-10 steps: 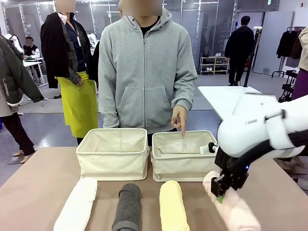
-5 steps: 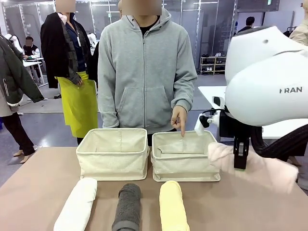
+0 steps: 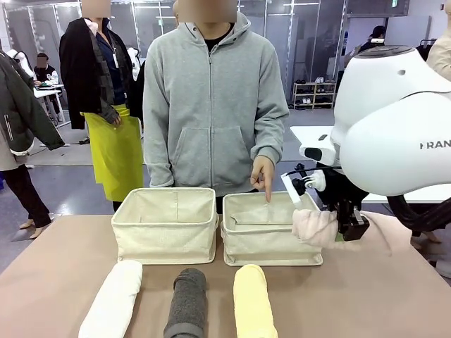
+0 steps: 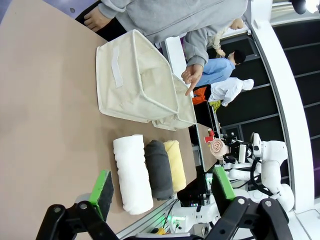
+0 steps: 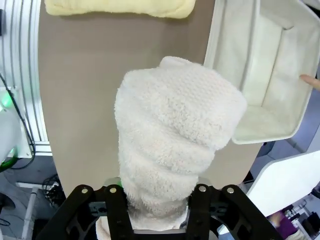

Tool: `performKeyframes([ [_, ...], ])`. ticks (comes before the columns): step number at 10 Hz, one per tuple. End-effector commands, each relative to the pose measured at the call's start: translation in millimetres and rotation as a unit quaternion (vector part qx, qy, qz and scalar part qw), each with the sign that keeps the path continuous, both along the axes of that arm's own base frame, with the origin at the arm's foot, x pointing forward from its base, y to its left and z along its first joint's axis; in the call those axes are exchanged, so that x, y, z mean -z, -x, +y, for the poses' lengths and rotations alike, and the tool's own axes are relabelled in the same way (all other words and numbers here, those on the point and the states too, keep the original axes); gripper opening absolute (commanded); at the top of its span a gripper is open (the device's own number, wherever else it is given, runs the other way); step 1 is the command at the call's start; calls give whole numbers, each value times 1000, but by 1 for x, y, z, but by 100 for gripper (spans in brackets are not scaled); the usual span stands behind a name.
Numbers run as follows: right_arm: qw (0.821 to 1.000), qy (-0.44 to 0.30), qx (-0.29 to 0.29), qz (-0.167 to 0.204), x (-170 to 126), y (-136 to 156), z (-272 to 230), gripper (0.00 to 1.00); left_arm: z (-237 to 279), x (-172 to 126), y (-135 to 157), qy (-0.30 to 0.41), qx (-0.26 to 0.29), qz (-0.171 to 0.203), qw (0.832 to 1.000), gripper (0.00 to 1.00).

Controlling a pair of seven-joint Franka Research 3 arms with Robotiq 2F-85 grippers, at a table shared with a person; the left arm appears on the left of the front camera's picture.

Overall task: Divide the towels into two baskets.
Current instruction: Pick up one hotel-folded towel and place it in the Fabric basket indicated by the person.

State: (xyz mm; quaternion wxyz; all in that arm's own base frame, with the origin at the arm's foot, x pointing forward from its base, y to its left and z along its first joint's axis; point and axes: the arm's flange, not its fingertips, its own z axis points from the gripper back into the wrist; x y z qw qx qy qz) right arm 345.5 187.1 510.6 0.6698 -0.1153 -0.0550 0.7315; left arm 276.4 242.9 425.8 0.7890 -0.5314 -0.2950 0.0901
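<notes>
Pink towel (image 3: 313, 227) clamped between right fingers (image 3: 350, 227), beside right basket (image 3: 271, 246); left fingers (image 4: 102, 186) spread wide

Premises: open-plan robotics lab or test hall, indoor. Evidence: brown work table (image 3: 56, 282) attended by a white robot arm (image 3: 394, 120); grey hard floor (image 3: 63, 183); glazed partition walls (image 3: 310, 35); low shelving rack (image 3: 313, 95); second, white table (image 3: 324, 144) behind; bystanders (image 3: 99, 105) standing about; a seated person (image 3: 44, 70) at a far desk.
</notes>
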Motion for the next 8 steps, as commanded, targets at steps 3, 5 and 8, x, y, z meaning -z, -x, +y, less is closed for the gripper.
performKeyframes([
  [3, 999, 21, 32, 2, -10, 4, 13, 3, 2, -3, 2, 6, 0, -6, 1000, 100],
  [5, 999, 13, -27, -12, -21, -16, 32, 37, 2, -3, 2, 6, 0, -6, 1000, 100],
  [8, 996, 47, -80, -8, -55, -85, 91, 37, 2, -3, 2, 6, 0, -6, 1000, 100],
])
